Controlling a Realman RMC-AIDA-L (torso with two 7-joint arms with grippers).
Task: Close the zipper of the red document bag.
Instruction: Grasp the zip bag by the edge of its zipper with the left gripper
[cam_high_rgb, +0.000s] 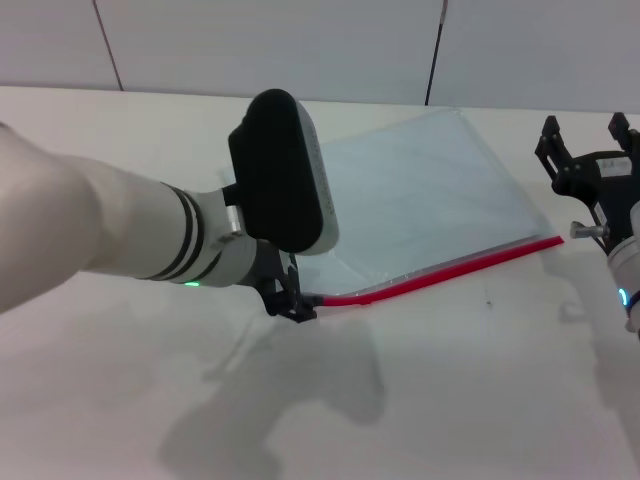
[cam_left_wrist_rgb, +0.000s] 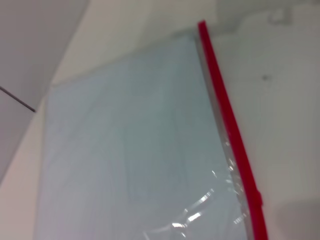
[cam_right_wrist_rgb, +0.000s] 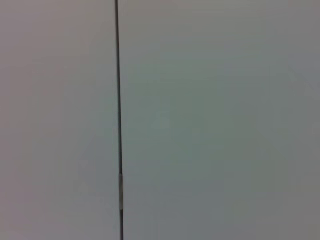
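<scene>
The red document bag (cam_high_rgb: 420, 195) lies flat on the white table, a pale translucent pouch; it fills the left wrist view too (cam_left_wrist_rgb: 135, 150). Its zipper (cam_high_rgb: 450, 268) is the red strip along the near long edge, and it runs along the bag's edge in the left wrist view (cam_left_wrist_rgb: 227, 120). My left gripper (cam_high_rgb: 292, 303) is low at the strip's left end, fingers apart above it, and the strip kinks slightly upward just beside them. My right gripper (cam_high_rgb: 585, 140) hovers raised past the bag's right end, fingers apart and holding nothing.
The white tabletop (cam_high_rgb: 480, 400) extends in front of the bag, crossed by the arm's shadow. Behind the table stands a wall of pale panels (cam_high_rgb: 300, 40) with dark seams. The right wrist view shows only such a panel seam (cam_right_wrist_rgb: 118, 100).
</scene>
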